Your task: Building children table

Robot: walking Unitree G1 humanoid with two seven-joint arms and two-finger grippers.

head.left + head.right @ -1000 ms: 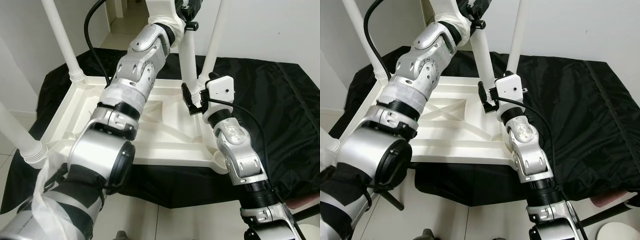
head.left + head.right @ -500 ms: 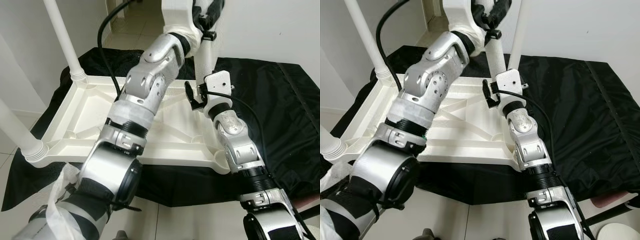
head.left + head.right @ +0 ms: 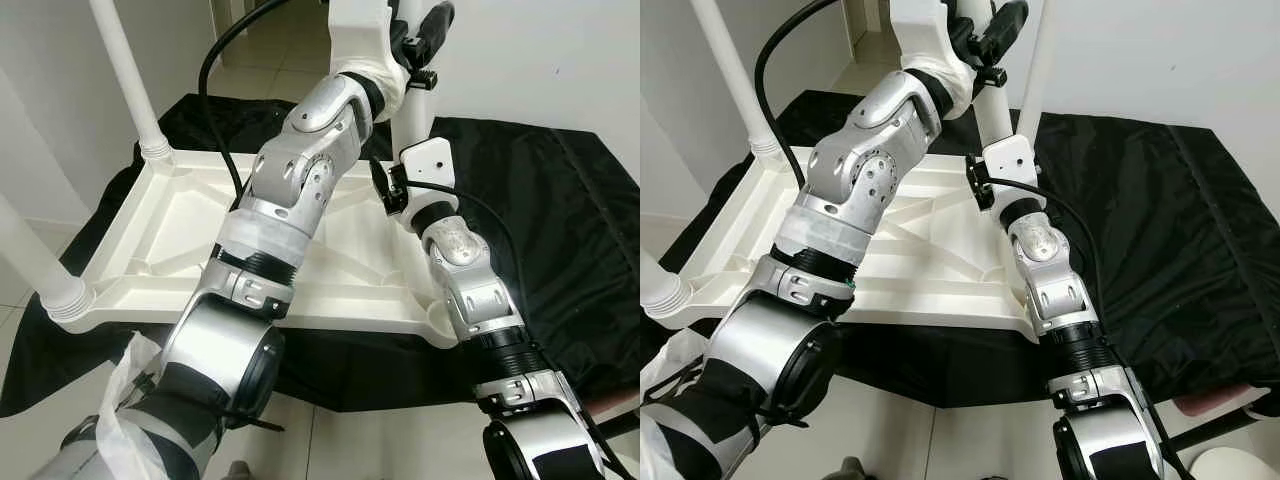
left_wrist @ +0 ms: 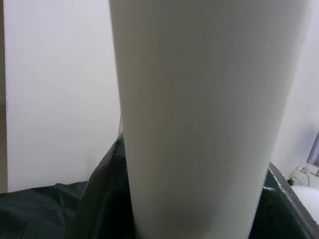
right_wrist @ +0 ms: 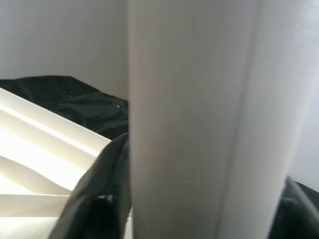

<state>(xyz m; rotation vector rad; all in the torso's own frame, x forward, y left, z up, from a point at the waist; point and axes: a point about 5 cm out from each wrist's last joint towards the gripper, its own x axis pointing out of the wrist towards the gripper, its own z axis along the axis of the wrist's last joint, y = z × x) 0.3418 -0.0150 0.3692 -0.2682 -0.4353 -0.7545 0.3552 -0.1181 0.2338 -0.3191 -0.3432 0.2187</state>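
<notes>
Soft, even indoor light is falling from above, glinting on the silver arms and casting faint shadows across the upturned white table (image 3: 180, 225), while both wrist views are showing a blurred, out-of-focus table leg (image 4: 199, 119).

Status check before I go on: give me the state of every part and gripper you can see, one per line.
White plastic tabletop: upside down on the black cloth.
Near-left white leg: seated in its corner socket.
Far-left white leg: seated in its socket, upright.
White leg in front of the far-right one: held by both grippers.
Left gripper: shut on that leg, high up.
Right gripper: shut on it, lower.
</notes>
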